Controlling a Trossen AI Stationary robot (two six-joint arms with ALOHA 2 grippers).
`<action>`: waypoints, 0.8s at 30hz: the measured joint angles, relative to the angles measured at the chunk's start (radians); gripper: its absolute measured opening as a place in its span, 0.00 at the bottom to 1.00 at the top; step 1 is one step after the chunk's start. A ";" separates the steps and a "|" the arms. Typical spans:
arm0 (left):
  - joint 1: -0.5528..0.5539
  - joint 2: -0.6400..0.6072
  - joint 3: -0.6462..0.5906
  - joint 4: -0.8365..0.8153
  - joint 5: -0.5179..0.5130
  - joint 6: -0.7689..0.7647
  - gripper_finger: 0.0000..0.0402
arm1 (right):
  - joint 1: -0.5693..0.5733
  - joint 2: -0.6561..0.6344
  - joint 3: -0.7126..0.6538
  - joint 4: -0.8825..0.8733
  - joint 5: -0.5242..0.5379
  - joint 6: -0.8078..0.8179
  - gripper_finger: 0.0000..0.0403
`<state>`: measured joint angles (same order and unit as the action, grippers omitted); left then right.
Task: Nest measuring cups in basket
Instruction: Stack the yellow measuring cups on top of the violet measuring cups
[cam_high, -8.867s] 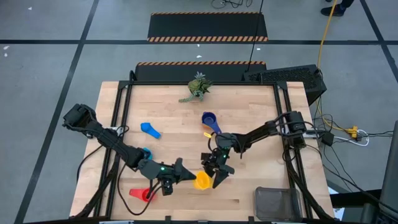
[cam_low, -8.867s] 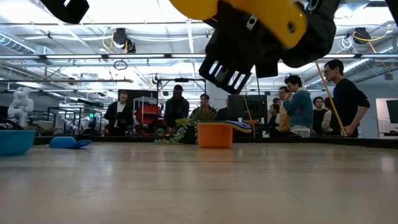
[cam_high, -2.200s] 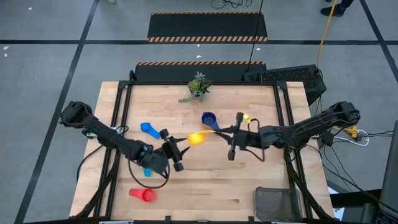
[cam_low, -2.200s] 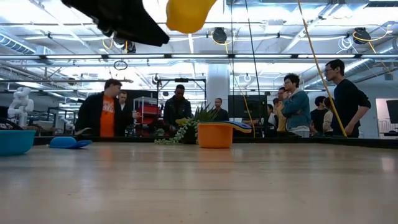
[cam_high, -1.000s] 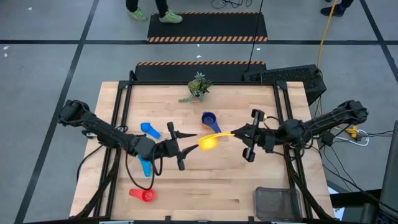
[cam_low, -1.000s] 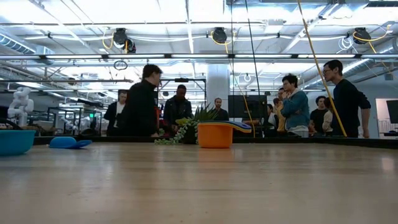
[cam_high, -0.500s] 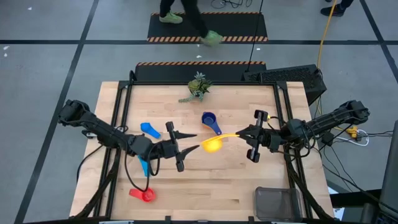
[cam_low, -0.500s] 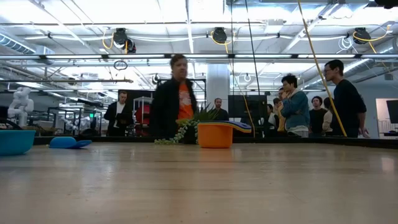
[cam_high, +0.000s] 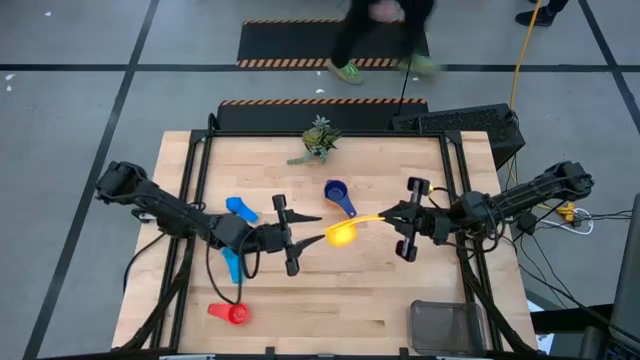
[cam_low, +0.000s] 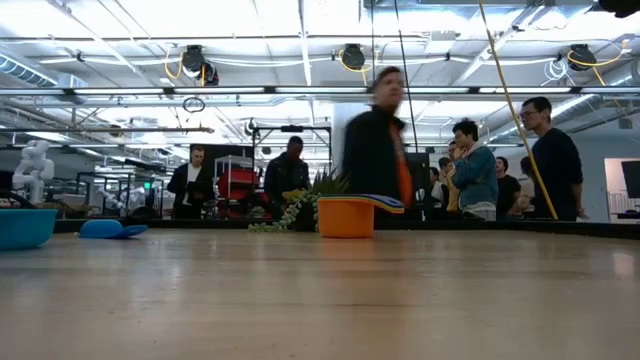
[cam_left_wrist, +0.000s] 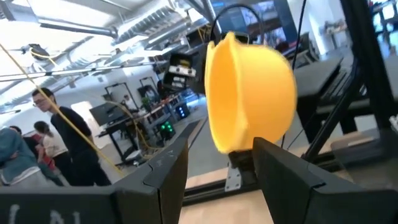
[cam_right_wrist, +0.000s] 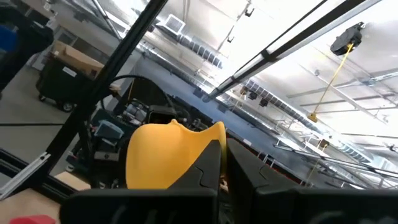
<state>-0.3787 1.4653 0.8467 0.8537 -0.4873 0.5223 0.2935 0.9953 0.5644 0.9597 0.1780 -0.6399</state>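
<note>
The right gripper (cam_high: 384, 214), pinching the yellow cup (cam_high: 341, 233) by its handle, holds it above mid-table facing the spread left gripper (cam_high: 303, 230), with the dark blue cup (cam_high: 336, 192) just beyond and the basket (cam_high: 448, 327) at the near right corner.

The setting is a large robotics laboratory or industrial demonstration hall. The pale wooden butcher-block bench (cam_high: 320, 290) stands on a grey concrete floor (cam_high: 80, 100) marked with black tape lines and black mats edged in orange-and-black hazard stripes (cam_high: 335, 62). The low view shows a high ceiling with exposed white pipes and ducts (cam_low: 250, 90), hanging cord reels, equipment racks, a white humanoid robot figure (cam_low: 35, 165), and a group of standing onlookers (cam_low: 480, 170).
</note>
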 joint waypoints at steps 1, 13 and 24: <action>0.003 0.008 0.000 0.011 0.000 0.003 0.46 | 0.000 0.004 0.000 0.005 0.000 0.000 0.00; 0.003 0.030 0.000 0.034 0.000 0.045 0.29 | -0.006 0.011 0.000 0.011 0.002 0.002 0.00; -0.006 0.030 0.000 0.079 -0.011 0.053 0.35 | -0.006 0.011 0.000 0.015 0.003 -0.003 0.00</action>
<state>-0.3849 1.4948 0.8463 0.9328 -0.4980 0.5757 0.2871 1.0061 0.5644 0.9745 0.1810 -0.6434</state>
